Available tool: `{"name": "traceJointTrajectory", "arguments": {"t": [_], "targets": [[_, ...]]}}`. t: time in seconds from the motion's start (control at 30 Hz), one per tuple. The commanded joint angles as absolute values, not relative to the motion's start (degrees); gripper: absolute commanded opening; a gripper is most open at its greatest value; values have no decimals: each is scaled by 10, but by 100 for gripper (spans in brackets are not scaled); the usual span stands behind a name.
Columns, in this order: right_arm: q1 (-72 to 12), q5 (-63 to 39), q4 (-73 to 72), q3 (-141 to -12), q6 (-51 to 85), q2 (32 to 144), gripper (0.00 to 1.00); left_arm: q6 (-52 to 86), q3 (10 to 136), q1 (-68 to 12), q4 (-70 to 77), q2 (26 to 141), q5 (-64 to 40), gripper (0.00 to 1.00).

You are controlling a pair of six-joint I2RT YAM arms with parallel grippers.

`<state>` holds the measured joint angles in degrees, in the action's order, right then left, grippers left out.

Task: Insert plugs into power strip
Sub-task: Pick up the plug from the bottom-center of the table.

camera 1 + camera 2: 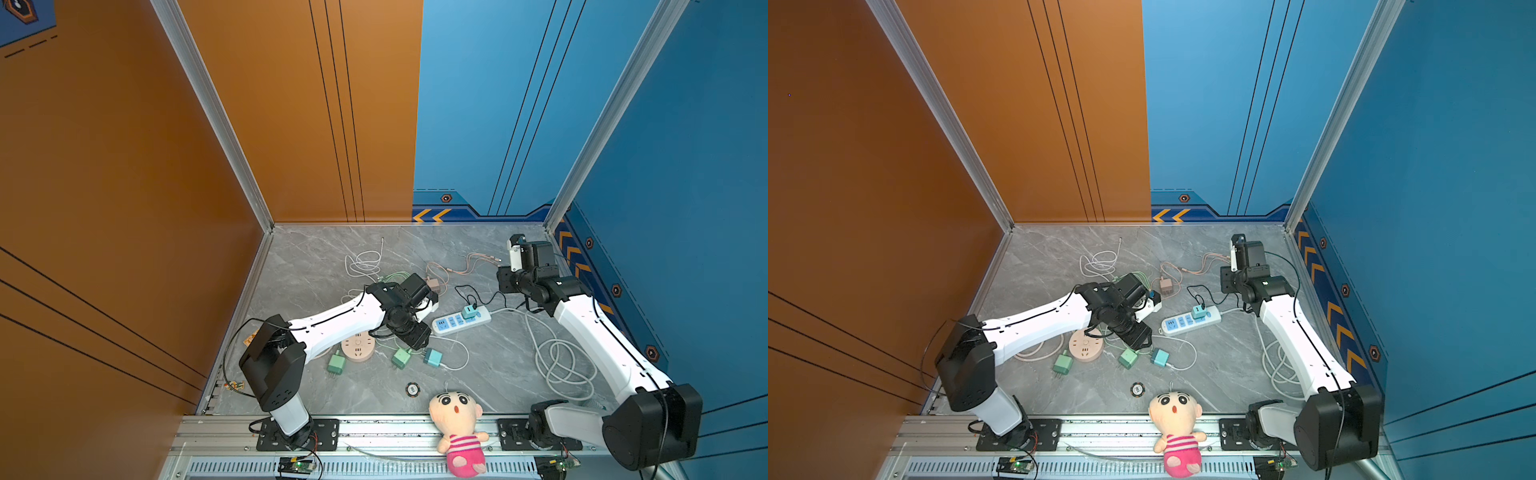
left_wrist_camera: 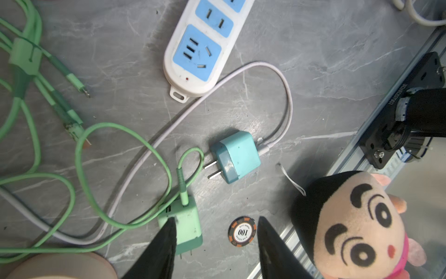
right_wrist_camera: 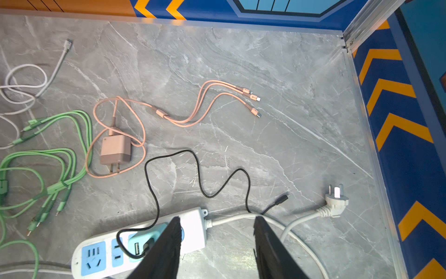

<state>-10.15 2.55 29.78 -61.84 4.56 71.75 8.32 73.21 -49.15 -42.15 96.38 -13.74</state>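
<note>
Two claws agape and empty: left gripper (image 2: 217, 218) spread above a green plug (image 2: 185, 224) and a poker chip (image 2: 242, 232) marked "100", rim lettering too small to read; right gripper (image 3: 217, 217) parted over the power strip (image 3: 195, 227), one teal plug (image 3: 144, 239) seated there, half hidden behind it. Loose on the table (image 2: 313, 72): second teal plug (image 2: 235, 157), pink plug (image 3: 115, 149), further green plug (image 1: 336, 363). Serial on the mounting plate (image 2: 420, 72) blurred.

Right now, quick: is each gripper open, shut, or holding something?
Left gripper: open, holding nothing.
Right gripper: open, holding nothing.
</note>
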Motion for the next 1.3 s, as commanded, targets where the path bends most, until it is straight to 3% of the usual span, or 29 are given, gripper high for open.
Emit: {"name": "traceJointTrajectory", "arguments": {"t": [0.0,0.1,0.3,0.7,1.27], "targets": [[-106,6,287,-606,64,696,51,58,744,-508,-441,998,-141,55],[-106,7,283,-591,65,685,51,52,755,-536,-441,1014,-128,55],[-109,-4,282,-573,67,675,52,-21,768,-565,-452,1027,-125,65],[-107,-9,278,-543,70,635,53,-182,814,-569,-502,1096,18,74],[-75,-16,274,-507,70,589,56,-226,822,-583,-458,1129,-30,71]]}}
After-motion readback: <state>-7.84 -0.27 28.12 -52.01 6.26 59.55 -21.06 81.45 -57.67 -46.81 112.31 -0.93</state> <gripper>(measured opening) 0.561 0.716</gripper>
